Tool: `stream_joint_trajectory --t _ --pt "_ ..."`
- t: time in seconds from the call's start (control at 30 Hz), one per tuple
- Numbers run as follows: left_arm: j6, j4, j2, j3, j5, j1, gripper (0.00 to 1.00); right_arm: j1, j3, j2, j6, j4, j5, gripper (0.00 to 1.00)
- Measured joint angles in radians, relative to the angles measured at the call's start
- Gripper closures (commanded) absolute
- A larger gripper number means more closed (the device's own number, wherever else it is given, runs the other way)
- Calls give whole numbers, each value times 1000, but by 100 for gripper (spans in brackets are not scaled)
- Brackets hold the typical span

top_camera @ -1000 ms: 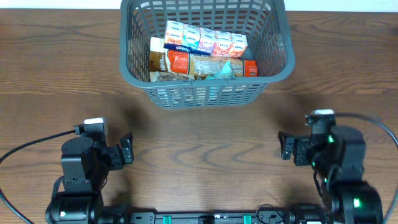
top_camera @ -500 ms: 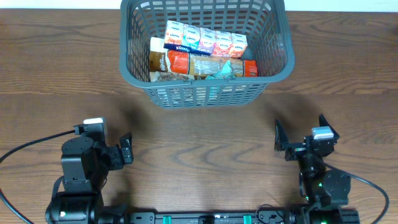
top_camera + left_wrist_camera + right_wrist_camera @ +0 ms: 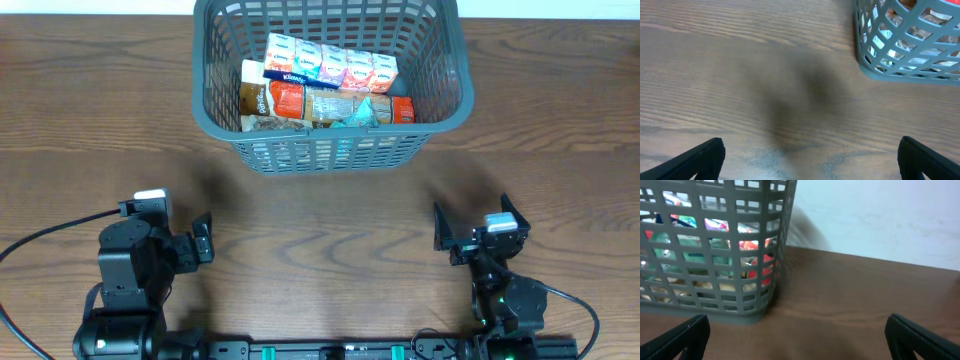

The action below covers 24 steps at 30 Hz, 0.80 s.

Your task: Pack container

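Note:
The container (image 3: 330, 152), a dark grey lattice basket, stands at the back middle of the table. It holds a row of tissue packs (image 3: 330, 62) and a row of snack packets (image 3: 320, 105). My left gripper (image 3: 206, 240) is open and empty near the front left, well short of the basket. Its wrist view shows bare wood between the fingers (image 3: 810, 160) and the basket's corner (image 3: 900, 65) at the upper right. My right gripper (image 3: 475, 222) is open and empty at the front right. Its wrist view (image 3: 800, 335) shows the basket's corner (image 3: 715, 245) ahead on the left.
A wooden table (image 3: 320, 215) lies between the arms and the basket. A pale wall (image 3: 880, 215) rises behind the table's far edge. Black cables (image 3: 50, 235) trail from the left arm's base.
The right arm has swung round from facing left and now points towards the basket, a little further left. The left arm and the basket have not moved.

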Motion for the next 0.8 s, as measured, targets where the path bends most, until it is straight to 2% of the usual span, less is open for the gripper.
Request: stream_joint_trajectory --t 0.8 --pt "0 -1 0 0 0 0 2 24 0 -2 0 0 1 1"
